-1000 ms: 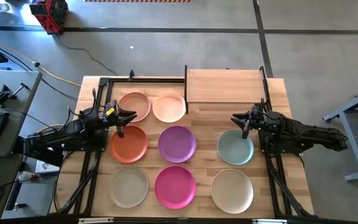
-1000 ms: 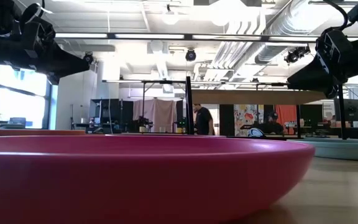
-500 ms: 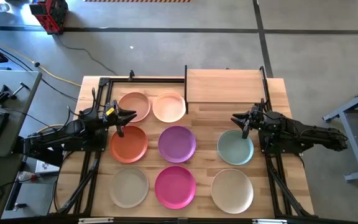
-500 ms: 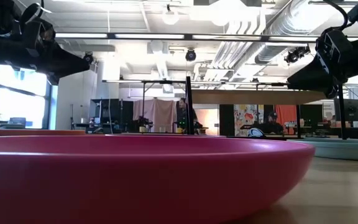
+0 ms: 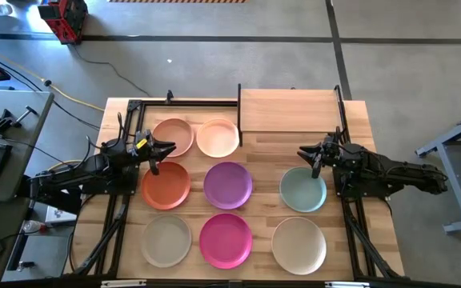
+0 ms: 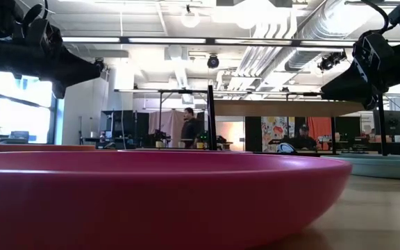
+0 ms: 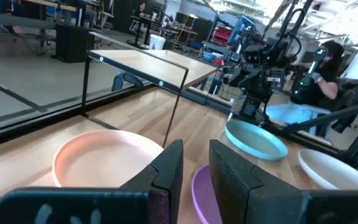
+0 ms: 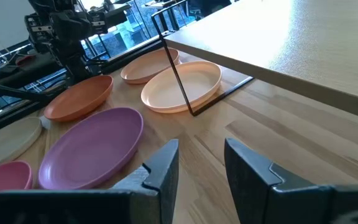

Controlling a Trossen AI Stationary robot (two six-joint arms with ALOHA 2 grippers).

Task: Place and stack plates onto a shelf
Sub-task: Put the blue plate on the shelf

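Note:
Eight plates lie flat on the wooden table: peach-pink (image 5: 172,136), cream (image 5: 218,138), orange (image 5: 166,185), purple (image 5: 228,184), pale teal (image 5: 302,190), beige (image 5: 166,240), magenta (image 5: 226,239) and off-white (image 5: 298,245). The shelf (image 5: 289,110) stands on thin black posts at the far right, its board bare. My left gripper (image 5: 169,150) hovers open above the gap between the peach-pink and orange plates. My right gripper (image 5: 304,152) hovers open over the teal plate's far rim. Nothing is between the fingers of either gripper (image 7: 196,152) (image 8: 202,149).
A black metal frame (image 5: 134,108) runs along the table's left, far and right sides. A shelf post (image 8: 178,78) stands just beside the cream plate. In the low view the magenta plate (image 6: 151,194) fills the foreground. A person walks in the room behind.
My left gripper has rolled a little about the line it points along, staying in place. The plates and my right gripper have not moved. A person in the room beyond has walked leftward in the low view.

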